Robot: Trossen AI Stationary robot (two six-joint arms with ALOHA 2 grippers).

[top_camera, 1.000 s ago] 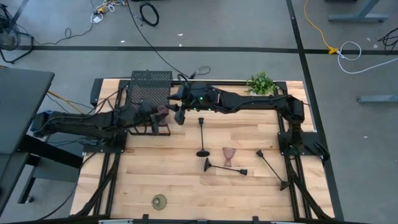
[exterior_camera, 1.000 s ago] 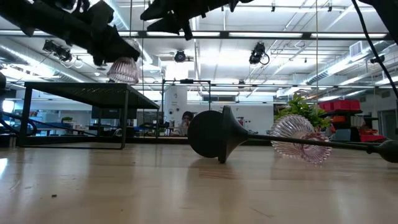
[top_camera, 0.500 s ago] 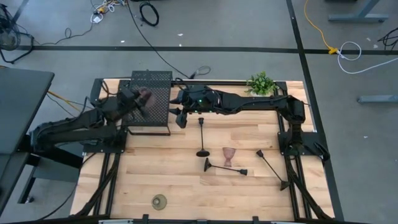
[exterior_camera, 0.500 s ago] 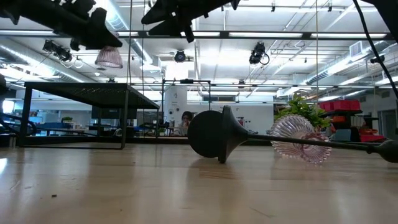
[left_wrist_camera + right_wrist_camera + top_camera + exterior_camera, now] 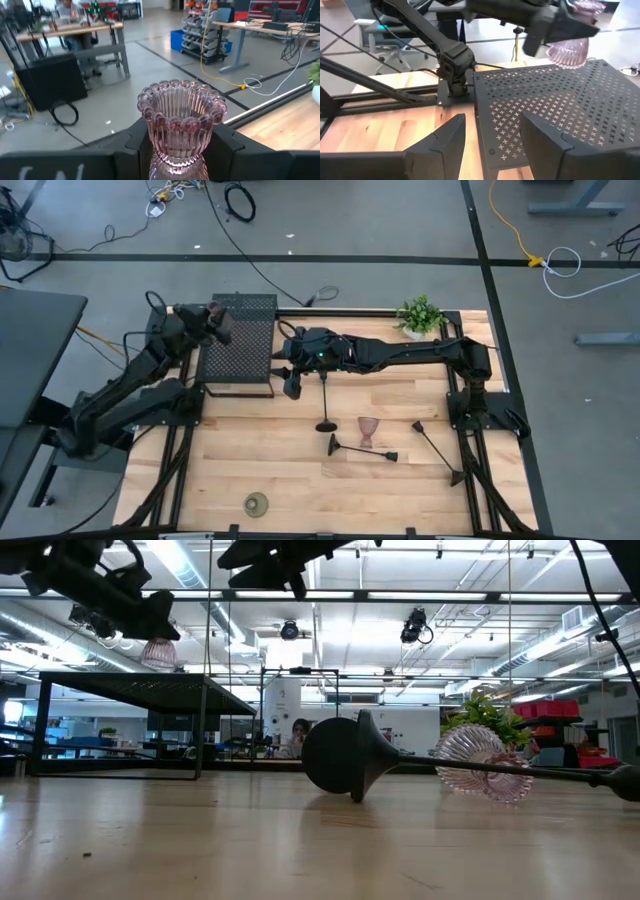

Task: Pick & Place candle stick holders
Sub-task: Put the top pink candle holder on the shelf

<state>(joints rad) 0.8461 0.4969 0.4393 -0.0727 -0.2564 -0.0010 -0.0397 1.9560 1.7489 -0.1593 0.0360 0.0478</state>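
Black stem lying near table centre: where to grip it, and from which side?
Grip the thin shaft of the lying stem, clear of its round base, coming from straight above with the fingers either side. It lies flat and slim, so a narrow pinch should fit. The right gripper hovers open high above the table and seems best placed. The left gripper holds a pink goblet over the mesh box.

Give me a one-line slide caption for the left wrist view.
Left gripper holding a pink glass goblet upright, with the lab floor and desks behind it.
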